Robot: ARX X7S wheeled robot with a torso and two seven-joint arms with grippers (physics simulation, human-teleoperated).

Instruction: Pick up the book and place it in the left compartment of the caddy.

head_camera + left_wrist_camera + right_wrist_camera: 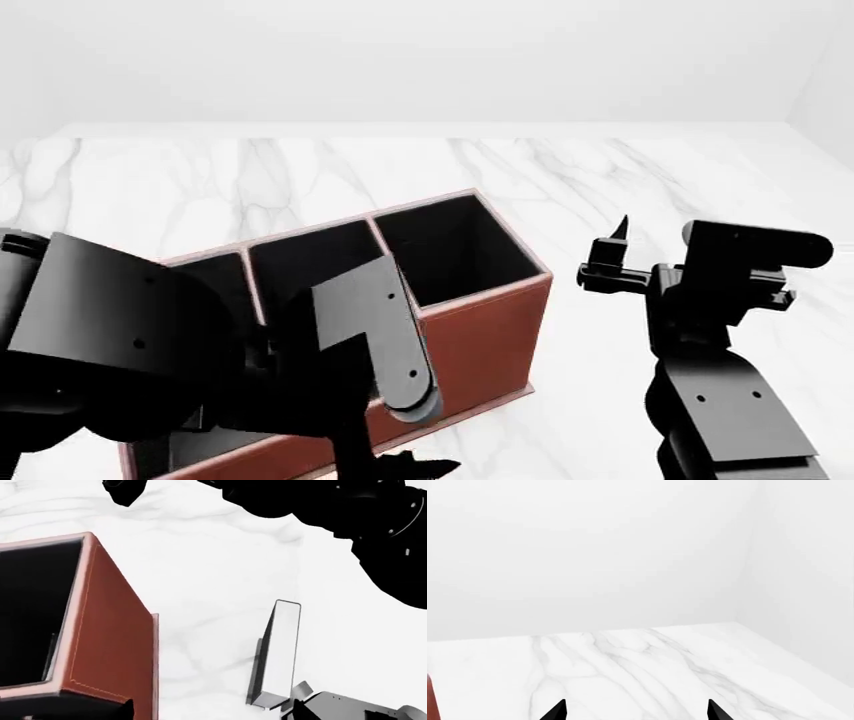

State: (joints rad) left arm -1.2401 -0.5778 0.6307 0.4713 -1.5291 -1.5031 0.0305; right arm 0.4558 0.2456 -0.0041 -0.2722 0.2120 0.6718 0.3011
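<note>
The right gripper (635, 711) is held level, jaws wide and empty; the caddy (467, 330) sits beside them. The left jaws cannot be judged.

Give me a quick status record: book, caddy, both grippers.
book: standing on edge on the marble table, apart from the caddy; not visible in head view
caddy: upright; no book in the compartments that show
left gripper: near the caddy's front, open or shut unclear, not on the book
right gripper: open, empty, beside the caddy
</note>
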